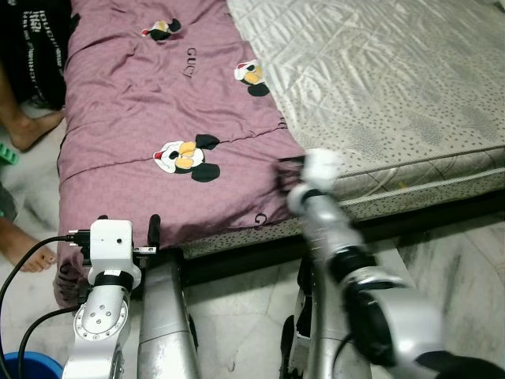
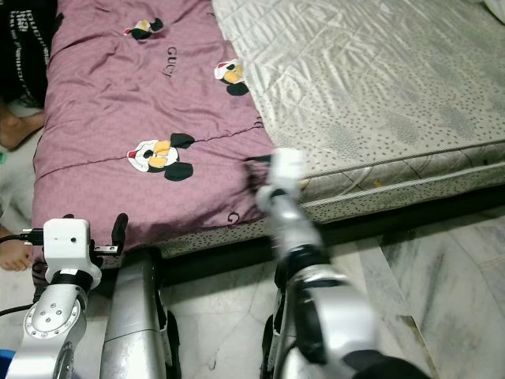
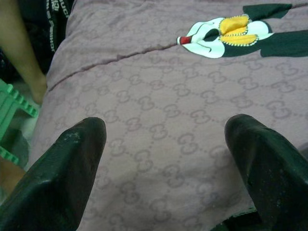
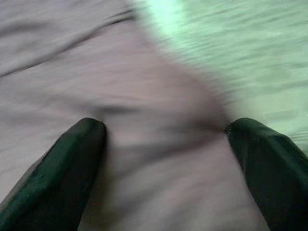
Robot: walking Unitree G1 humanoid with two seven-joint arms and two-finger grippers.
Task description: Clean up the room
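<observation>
Mauve blanket (image 1: 158, 103) spread over mattress (image 1: 394, 79), edge hanging toward floor (image 1: 237, 316). Right gripper (image 4: 166, 127) fingers spread wide above blanket's corner; left gripper (image 3: 166, 127) likewise parted, near hanging edge.

Count, head views: one purple blanket (image 1: 142, 103) on one bed, with one partly bare grey quilted mattress (image 1: 394, 79); three cartoon mouse prints (image 1: 187, 156) on the blanket. Two silver arms, each with one gripper: left gripper (image 3: 168, 168) and right gripper (image 4: 163, 163), two black fingers (image 3: 72, 163) each, jaws apart on both. Two bare feet (image 1: 31, 126) of a person at the left edge, one blue bucket (image 1: 28, 365), one green item (image 1: 8, 154), unidentifiable.
</observation>
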